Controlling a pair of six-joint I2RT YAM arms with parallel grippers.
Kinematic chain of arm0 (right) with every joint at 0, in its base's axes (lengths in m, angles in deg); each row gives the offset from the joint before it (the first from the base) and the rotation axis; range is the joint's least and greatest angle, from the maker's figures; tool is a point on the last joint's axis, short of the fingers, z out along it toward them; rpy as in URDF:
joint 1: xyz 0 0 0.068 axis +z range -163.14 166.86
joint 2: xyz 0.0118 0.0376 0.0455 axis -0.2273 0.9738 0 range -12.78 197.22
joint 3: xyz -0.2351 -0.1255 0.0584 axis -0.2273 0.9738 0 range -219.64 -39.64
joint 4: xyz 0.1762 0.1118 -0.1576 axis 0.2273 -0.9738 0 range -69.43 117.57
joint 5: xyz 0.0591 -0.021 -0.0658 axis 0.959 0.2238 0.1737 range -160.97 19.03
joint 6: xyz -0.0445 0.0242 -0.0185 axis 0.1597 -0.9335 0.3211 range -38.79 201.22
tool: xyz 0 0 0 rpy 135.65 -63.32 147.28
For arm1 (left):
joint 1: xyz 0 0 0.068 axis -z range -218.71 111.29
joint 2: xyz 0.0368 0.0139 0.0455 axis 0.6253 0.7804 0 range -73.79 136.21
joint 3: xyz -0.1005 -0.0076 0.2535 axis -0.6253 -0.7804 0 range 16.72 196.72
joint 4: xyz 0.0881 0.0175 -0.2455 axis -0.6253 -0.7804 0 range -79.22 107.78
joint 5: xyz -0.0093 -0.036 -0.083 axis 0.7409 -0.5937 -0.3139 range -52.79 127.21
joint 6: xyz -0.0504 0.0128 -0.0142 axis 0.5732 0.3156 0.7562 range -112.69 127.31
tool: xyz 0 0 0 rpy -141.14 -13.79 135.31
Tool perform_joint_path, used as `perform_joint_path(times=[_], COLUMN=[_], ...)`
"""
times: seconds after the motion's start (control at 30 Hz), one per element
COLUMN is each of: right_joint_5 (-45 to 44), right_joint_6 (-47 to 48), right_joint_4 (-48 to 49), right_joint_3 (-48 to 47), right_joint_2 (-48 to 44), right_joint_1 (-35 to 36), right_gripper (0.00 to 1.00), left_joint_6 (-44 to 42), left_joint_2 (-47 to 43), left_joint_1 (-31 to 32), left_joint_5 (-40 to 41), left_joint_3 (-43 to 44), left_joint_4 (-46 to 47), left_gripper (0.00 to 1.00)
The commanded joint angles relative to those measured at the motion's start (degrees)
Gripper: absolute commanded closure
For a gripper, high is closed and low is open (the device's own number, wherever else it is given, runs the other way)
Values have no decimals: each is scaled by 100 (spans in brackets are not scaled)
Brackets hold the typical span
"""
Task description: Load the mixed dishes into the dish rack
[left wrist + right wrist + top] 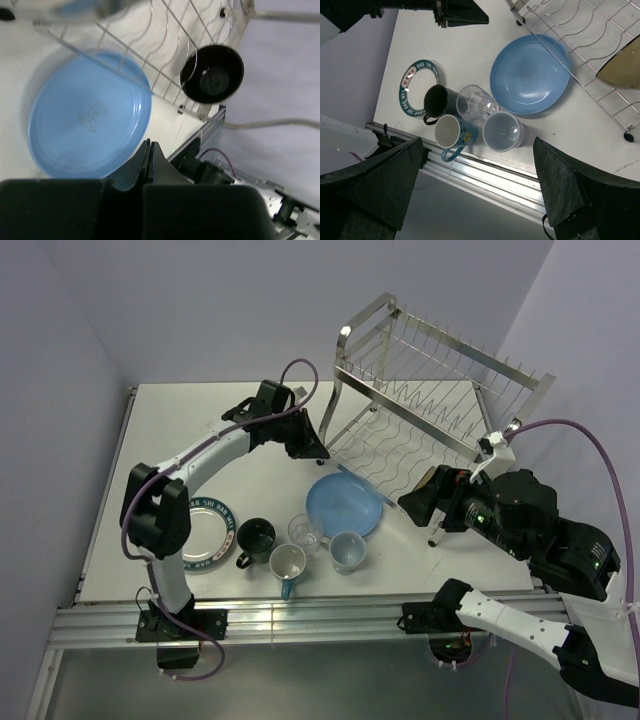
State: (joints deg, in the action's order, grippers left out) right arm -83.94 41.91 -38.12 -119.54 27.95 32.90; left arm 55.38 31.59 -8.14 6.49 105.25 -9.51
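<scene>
The silver wire dish rack [440, 390] stands at the far right. The light-blue plate [344, 505] lies flat by its front leg. Near the front edge stand the dark mug [255, 538], clear glass [305, 531], white-and-blue mug [287, 567] and light-blue cup [347, 552]. The teal-rimmed white plate [205, 530] lies at the left, partly behind my left arm. The black bowl [212, 74] sits at the edge of the rack's lower tier [150, 45]. My left gripper [308, 448] is shut and empty by the rack's left leg. My right gripper [412, 502] is open and empty beside the bowl.
The aluminium rail [300, 620] runs along the table's near edge. Purple walls close in on the left and behind. A tan curved shape [620, 70] shows on the rack wires at the right wrist view's edge; I cannot tell what it is.
</scene>
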Motion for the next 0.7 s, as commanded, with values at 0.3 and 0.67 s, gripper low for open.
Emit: perform_joint_path(times=[0.3, 0.67], right_joint_5=[-294, -22], right_joint_6=[11, 186], right_joint_4=[-84, -84], right_joint_3=[-228, -333], right_joint_2=[-39, 251], right_joint_1=[45, 37], right_gripper=[2, 2], left_joint_6=[475, 914], left_joint_2=[1686, 2811], left_joint_1=[-464, -455], left_joint_5=[-119, -399], left_joint_3=[2088, 3337], left_joint_4=[-109, -75], left_gripper=[100, 100])
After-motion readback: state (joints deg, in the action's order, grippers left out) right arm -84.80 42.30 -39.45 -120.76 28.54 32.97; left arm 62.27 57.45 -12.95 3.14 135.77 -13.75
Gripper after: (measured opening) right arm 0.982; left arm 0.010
